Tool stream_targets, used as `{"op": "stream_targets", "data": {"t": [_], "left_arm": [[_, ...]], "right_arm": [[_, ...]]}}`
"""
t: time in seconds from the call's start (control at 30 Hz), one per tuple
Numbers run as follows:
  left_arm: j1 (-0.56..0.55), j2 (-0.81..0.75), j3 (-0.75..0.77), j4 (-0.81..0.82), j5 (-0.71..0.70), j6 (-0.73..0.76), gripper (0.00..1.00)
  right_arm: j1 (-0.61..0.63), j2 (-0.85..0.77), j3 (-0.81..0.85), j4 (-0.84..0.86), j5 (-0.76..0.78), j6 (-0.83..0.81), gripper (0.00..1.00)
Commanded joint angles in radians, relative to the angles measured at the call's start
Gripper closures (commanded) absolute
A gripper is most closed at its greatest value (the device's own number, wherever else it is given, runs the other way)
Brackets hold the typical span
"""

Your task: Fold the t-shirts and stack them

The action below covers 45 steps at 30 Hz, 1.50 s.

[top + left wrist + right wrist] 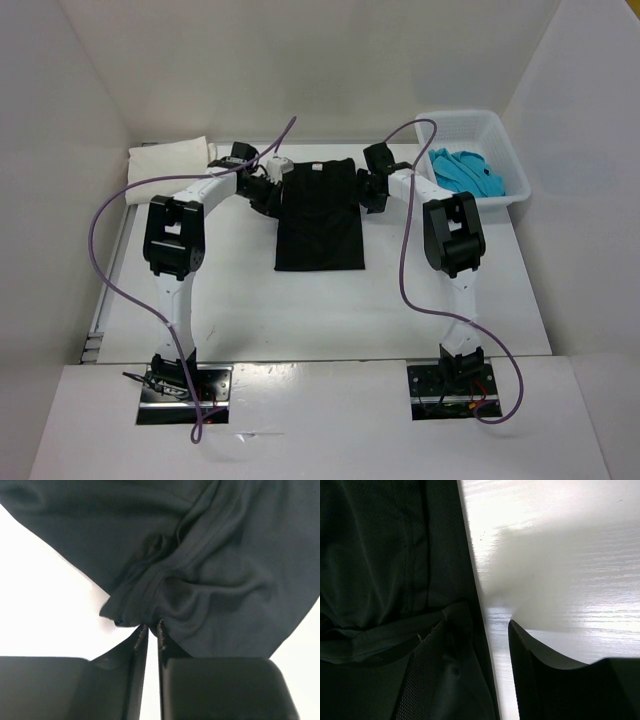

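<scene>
Softly rumpled, the black t-shirt [215, 570] bunches in the left gripper [151, 628].

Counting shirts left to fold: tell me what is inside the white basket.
A crumpled turquoise t-shirt lies in the basket. Anything beneath it is covered by the cloth and cannot be seen.

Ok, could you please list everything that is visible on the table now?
table: one, white
black t-shirt: one, black, spread in the middle
cream-white t-shirt: one, cream-white, far left
basket: one, white, far right
turquoise t-shirt: one, turquoise, inside the basket
cables: two, purple, looping above the table
left gripper: one, black, shut on the black t-shirt's left edge
right gripper: one, black, open at its right edge
</scene>
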Motion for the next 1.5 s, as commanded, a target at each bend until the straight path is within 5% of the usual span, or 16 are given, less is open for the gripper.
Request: {"op": "stream_targets", "data": {"t": [0.0, 0.2, 0.33, 0.4, 0.57, 0.7, 0.87, 1.0, 1.13, 1.3, 1.4, 1.47], "left_arm": [[-0.005, -0.023, 0.037, 0.047, -0.018, 0.033, 0.79], [-0.005, -0.013, 0.026, 0.095, -0.098, 0.033, 0.50], [-0.005, -0.076, 0.017, 0.113, -0.175, 0.033, 0.35], [0.004, -0.163, -0.004, 0.129, -0.212, 0.057, 0.26], [0.004, -0.308, -0.098, 0.038, -0.275, 0.121, 0.08], [-0.016, -0.366, -0.280, -0.093, -0.168, 0.157, 0.02], [-0.039, -0.357, -0.440, -0.095, -0.086, 0.145, 0.01], [-0.039, -0.306, -0.501, -0.083, -0.040, 0.108, 0.01], [-0.048, -0.264, -0.512, -0.039, -0.028, 0.060, 0.01], [-0.057, -0.242, -0.492, 0.001, 0.004, 0.005, 0.05], [-0.071, -0.231, -0.501, 0.011, 0.032, 0.005, 0.19], [-0.095, -0.221, -0.501, 0.011, 0.032, 0.005, 0.39]], "right_arm": [[-0.002, -0.010, -0.013, 0.019, -0.008, -0.001, 0.42], [-0.002, -0.029, 0.008, -0.002, 0.026, -0.001, 0.36], [-0.002, -0.151, -0.030, -0.012, 0.061, 0.009, 0.06], [-0.002, -0.219, -0.102, -0.003, 0.075, 0.009, 0.00], [0.012, -0.378, -0.315, -0.033, 0.040, 0.032, 0.00], [0.061, -0.430, -0.457, -0.023, 0.029, 0.070, 0.00], [0.061, -0.431, -0.544, 0.030, -0.043, 0.091, 0.02], [0.070, -0.431, -0.599, 0.065, -0.086, 0.122, 0.30], [0.090, -0.412, -0.629, 0.083, -0.118, 0.122, 0.47], [0.115, -0.403, -0.644, 0.056, -0.108, 0.140, 0.48], [0.115, -0.415, -0.688, 0.056, -0.120, 0.150, 0.48], [0.124, -0.415, -0.713, 0.065, -0.129, 0.169, 0.48]]}}
